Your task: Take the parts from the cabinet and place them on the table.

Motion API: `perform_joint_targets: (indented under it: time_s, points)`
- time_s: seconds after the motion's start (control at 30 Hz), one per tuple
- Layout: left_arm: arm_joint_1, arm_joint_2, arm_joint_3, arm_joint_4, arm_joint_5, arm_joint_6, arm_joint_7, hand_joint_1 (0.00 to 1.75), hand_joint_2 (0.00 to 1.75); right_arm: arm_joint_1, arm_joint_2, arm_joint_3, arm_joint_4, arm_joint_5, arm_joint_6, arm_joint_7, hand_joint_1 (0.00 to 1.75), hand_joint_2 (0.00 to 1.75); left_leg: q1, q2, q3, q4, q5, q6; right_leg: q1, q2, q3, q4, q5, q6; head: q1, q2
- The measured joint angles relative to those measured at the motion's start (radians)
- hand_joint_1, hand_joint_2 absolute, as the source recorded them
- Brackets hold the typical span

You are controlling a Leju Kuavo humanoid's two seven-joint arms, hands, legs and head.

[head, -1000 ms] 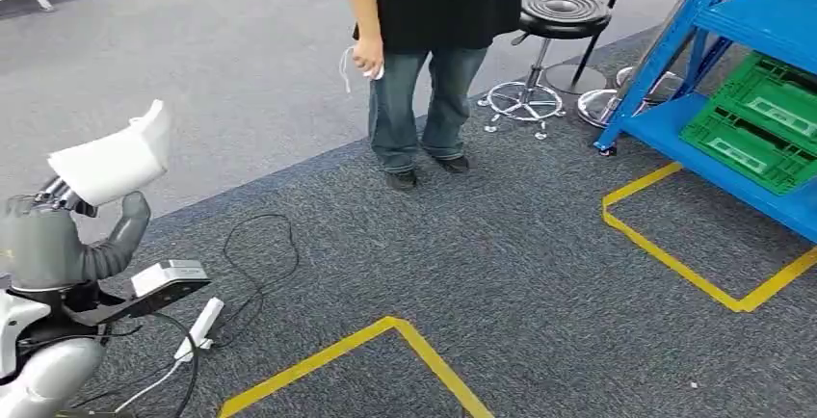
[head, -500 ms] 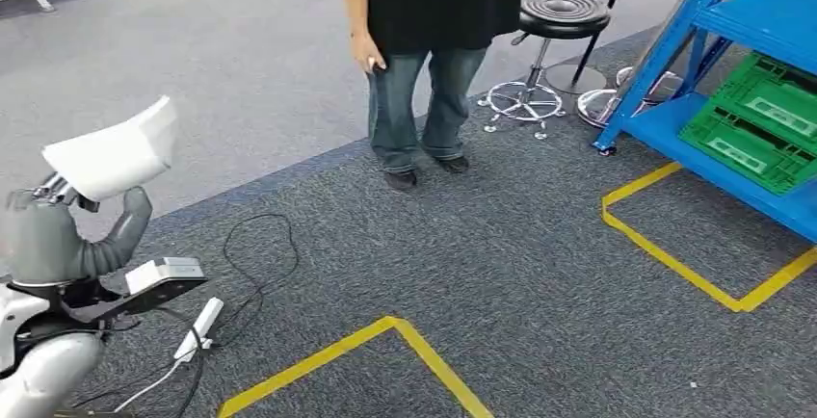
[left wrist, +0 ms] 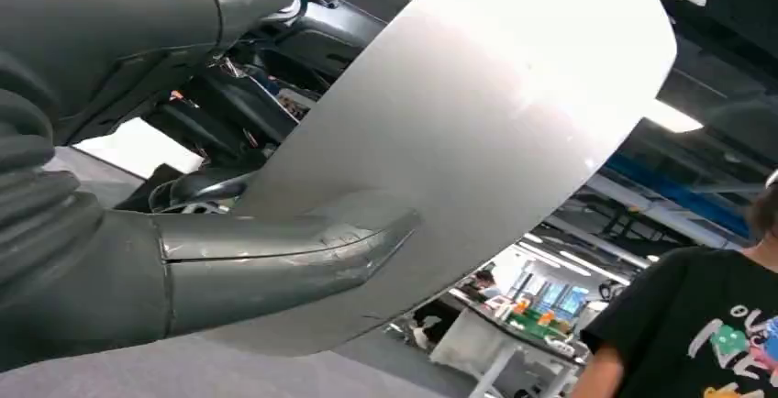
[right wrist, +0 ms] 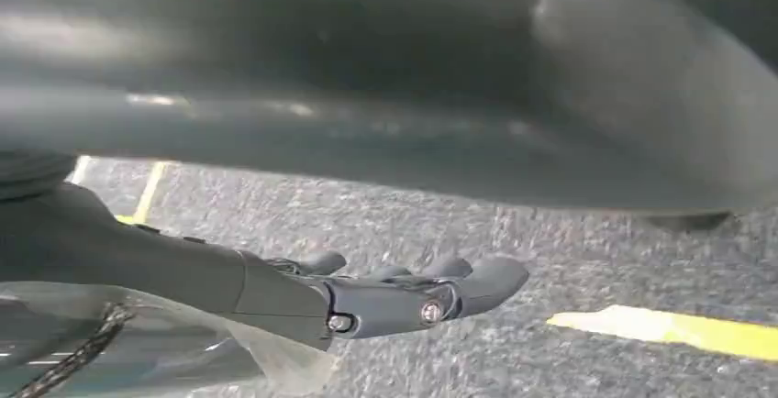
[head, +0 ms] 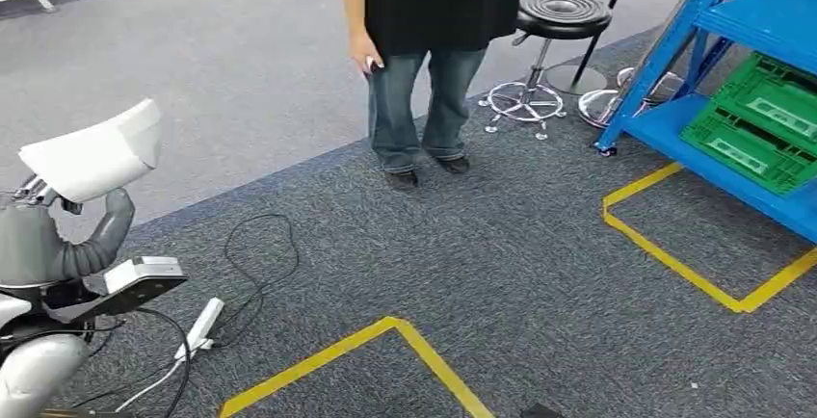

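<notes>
I'm holding a white curved plastic panel part [head: 92, 155] up in my left hand [head: 39, 245], raised at the left edge of the head view, well above the dark grey carpet floor [head: 482, 254]. In the left wrist view the thick grey thumb [left wrist: 284, 253] is pressing flat against the panel's pale face [left wrist: 477, 141], and the darker fingers are sitting behind it, so I'm reading that as a firm hold on the part. My right hand [right wrist: 404, 292] is hanging low over the carpet; its fingers are lying close together and gently curled with nothing between them that I can make out, though I cannot tell how tightly they are drawn in. So the pick-up for this piece is looking done, and the carry is what I'm judging to be under way. The placing is not yet done: no bench is showing ahead of me. What I'm seeing instead is a person in a black printed T-shirt and jeans [head: 424, 62] standing beside a black round stool on a chrome base [head: 554, 42], blue metal shelving [head: 732, 71] holding green slatted plastic crates [head: 761, 119], yellow tape lines [head: 674, 254] on the carpet, and a black cable with a white power strip [head: 199, 329] trailing near my side.
</notes>
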Motion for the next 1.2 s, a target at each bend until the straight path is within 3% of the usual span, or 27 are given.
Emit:
perform_joint_targets:
  time_s: [0.4,0.6,0.83,1.0,1.2]
  points:
    - [-0.038,-0.039,-0.022,0.012,-0.032,-0.003,0.006,1.75,1.75,-0.028,0.019,0.075,0.048,-0.058,-0.051,-0.069,0.0,0.0,-0.001,0.001,-0.002,0.0,0.001,0.001,0.0,0.003,0.008,0.0,0.002,0.001,0.0,0.0]
    - [-0.038,-0.04,-0.04,0.013,-0.029,-0.004,0.013,1.75,1.75,-0.016,-0.012,0.117,-0.019,-0.113,-0.149,-0.048,0.0,0.0,0.0,0.0,-0.002,0.0,0.001,0.001,0.0,0.002,0.008,0.0,0.002,0.001,0.0,0.0]
    - [-0.039,-0.043,-0.056,0.013,-0.022,0.001,0.021,1.75,1.75,-0.031,-0.027,0.171,-0.037,-0.136,-0.155,-0.059,0.0,0.0,0.0,0.0,-0.002,0.0,0.001,0.001,0.0,0.002,0.008,0.0,0.002,0.001,0.0,0.0]
    - [-0.037,-0.04,-0.053,0.014,-0.022,0.005,0.023,1.75,1.75,-0.057,-0.025,0.2,-0.011,-0.136,-0.114,-0.078,0.0,0.0,0.0,0.0,-0.002,0.0,0.001,0.001,0.0,0.002,0.009,0.0,0.002,0.001,0.0,0.0]
    - [-0.004,-0.021,-0.035,0.01,-0.013,0.018,0.014,1.75,1.75,-0.06,-0.058,0.226,-0.066,-0.132,-0.162,-0.042,0.0,0.0,-0.001,0.0,-0.002,0.0,0.001,0.001,0.0,0.002,0.009,0.0,0.002,0.001,-0.001,0.0]
